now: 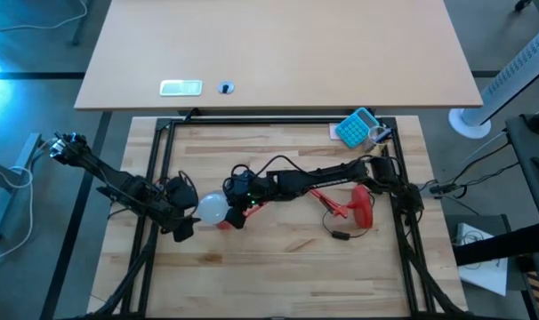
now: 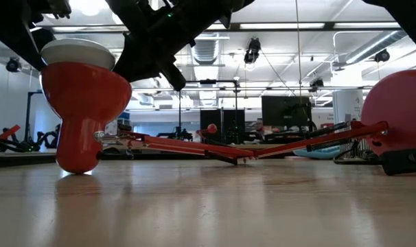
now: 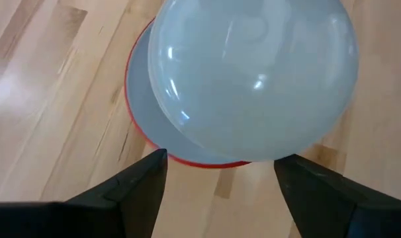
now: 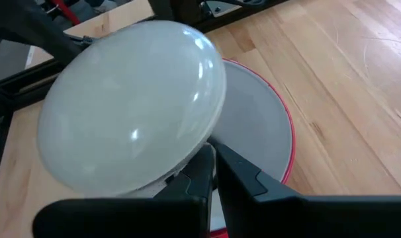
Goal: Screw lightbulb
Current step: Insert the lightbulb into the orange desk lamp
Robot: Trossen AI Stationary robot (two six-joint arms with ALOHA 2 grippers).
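Lightbulb point(image 1: 211, 209) sits upright in the lamp shade point(image 1: 227, 222); released left hand point(image 1: 182, 219) at its 9 o'clock, clenched right hand point(image 1: 238, 209) at its 3.

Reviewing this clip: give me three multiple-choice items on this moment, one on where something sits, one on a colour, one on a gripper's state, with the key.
1. Where is the lightbulb?
A. In the mouth of the lamp shade
B. Beside the blue calculator
C. On the far desk

2. What colour is the lamp shade's outside?
A. Blue
B. Red
C. Black

3. How do the left gripper fingers stand?
A. Shut tight with nothing near them
B. Spread wide, one on each side of the bulb
C. Shut on the lamp's arm

Answers:
1 A: the low view shows the white dome sitting in the shade's rim.
2 B: the cone is red in the low view.
3 B: the left wrist view shows both fingers apart, flanking the dome.
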